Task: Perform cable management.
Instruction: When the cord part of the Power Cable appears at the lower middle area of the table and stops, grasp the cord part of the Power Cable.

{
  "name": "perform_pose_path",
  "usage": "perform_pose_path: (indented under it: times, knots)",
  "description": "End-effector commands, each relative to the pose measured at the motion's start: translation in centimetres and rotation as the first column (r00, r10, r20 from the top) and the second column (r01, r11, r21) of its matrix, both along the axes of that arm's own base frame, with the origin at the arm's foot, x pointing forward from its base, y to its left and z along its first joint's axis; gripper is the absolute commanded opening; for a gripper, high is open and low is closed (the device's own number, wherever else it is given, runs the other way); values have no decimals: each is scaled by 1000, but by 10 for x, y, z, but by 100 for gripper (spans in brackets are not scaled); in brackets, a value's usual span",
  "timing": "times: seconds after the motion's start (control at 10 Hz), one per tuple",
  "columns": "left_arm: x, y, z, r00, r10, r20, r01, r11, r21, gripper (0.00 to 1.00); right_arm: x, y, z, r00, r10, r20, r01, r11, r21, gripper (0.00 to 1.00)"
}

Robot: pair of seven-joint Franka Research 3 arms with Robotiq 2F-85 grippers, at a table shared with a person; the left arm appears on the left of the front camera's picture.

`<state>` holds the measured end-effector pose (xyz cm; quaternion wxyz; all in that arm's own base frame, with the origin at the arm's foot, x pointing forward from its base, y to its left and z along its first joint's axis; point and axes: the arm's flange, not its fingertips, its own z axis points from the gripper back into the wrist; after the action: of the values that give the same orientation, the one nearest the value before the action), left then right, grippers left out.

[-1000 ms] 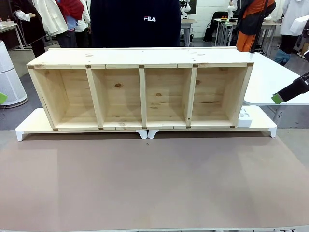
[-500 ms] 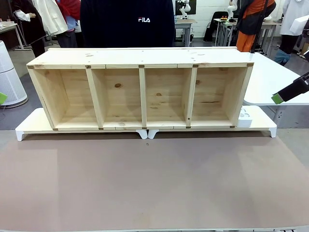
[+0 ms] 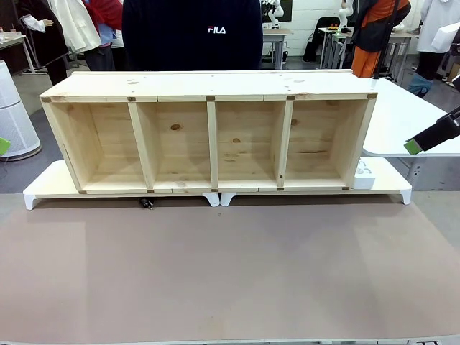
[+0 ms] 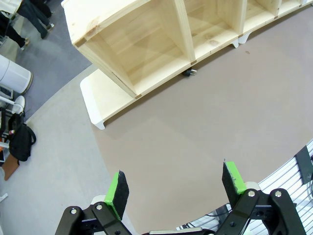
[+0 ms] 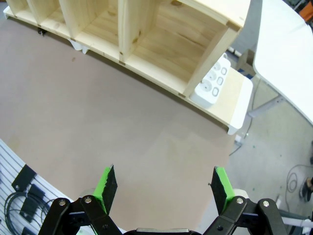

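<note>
**Both grippers idle and open, plug peeking out under the shelf**

Down at the bottom of the left wrist view, the left gripper (image 4: 173, 169) hangs with its green pads (image 4: 117, 192) spread wide apart and nothing between them, just brown table mat (image 4: 195, 127) below. Same story in the right wrist view: the right gripper (image 5: 165, 170) has its jaws wide apart and grips nothing, high over the mat. In the front view that arm's black finger with its green pad pokes in at the right edge of the frame, well clear of everything.

Out from there, the wooden shelf (image 3: 215, 86) lies long across the middle of the front view, four open compartments facing us, resting on low white stands (image 3: 43, 188). And there's the cable (image 3: 149, 203): a small black plug end lying on the mat at the lower left of the shelf, right at the front edge, beneath the divider between the first and second compartments. How far it runs back I cannot tell.

At the right end of the shelf, a white power strip (image 3: 364, 175) sits on the stand. Behind the shelf, at the top of the frame, a person in a dark top (image 3: 190, 36) stands.
</note>
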<state>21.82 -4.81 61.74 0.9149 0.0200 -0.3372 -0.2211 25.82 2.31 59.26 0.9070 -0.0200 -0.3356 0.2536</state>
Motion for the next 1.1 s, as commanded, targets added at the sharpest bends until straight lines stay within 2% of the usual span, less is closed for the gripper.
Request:
perform_pose_path:
  times: [0.0,1.0]
  knots:
    - [2,-1,-1,1000,14,6,-14,1000,-16,100,4,2,-1,1000,-5,6,5,1000,5,100]
    - [2,-1,-1,1000,14,6,-14,1000,-16,100,4,2,-1,1000,-5,6,5,1000,5,100]
